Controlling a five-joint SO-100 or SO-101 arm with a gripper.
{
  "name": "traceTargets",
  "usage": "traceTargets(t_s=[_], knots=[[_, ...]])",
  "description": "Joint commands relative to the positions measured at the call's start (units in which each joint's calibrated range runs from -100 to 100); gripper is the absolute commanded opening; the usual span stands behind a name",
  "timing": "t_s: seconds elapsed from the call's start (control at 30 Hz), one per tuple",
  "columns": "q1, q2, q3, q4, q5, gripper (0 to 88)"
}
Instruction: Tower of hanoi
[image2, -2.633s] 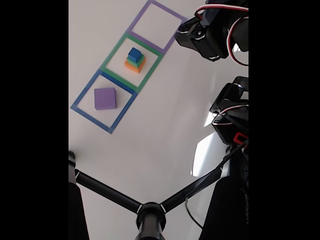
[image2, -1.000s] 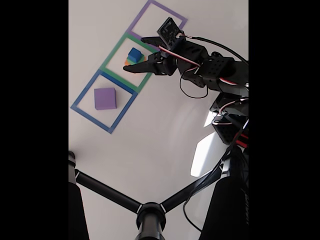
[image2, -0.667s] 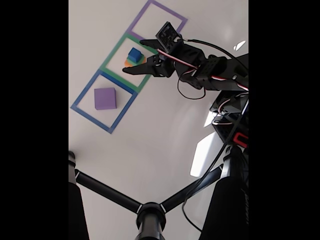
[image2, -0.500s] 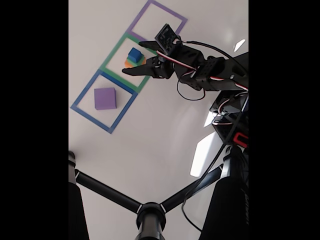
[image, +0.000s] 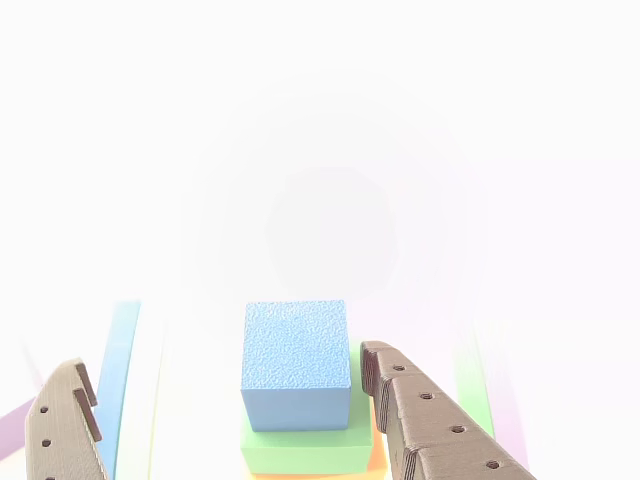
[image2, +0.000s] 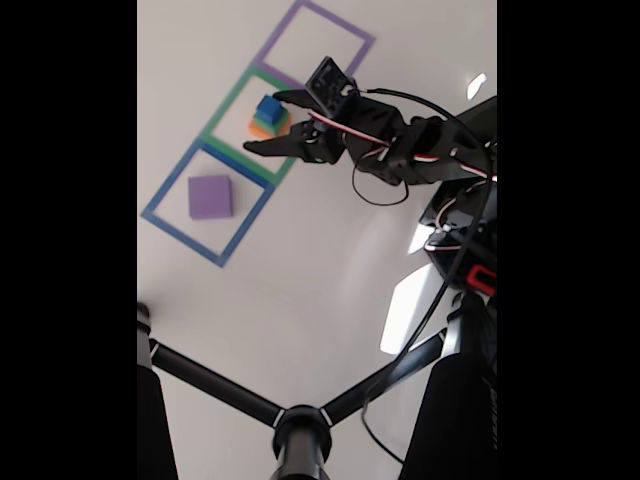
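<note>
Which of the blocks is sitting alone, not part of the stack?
The purple block, lying flat by itself inside the blue taped square. The blue block, green block and orange one are stacked together in the green square.

Washed-out overexposure; black side bars

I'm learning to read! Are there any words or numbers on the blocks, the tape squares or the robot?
No words or numbers can be read anywhere.
The blue block, the purple block and the tape squares are plain.
A red patch on the arm is too small and blurred to tell if it bears text.
</note>
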Motion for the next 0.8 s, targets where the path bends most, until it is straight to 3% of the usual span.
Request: traceTargets(t_s=[0.0, 0.77], knots=[[-0.5, 0.2, -1.9, -1.6, 0.6, 28.7], [-1.3, 2.0, -3.9, -1.7, 0.6, 7.7]])
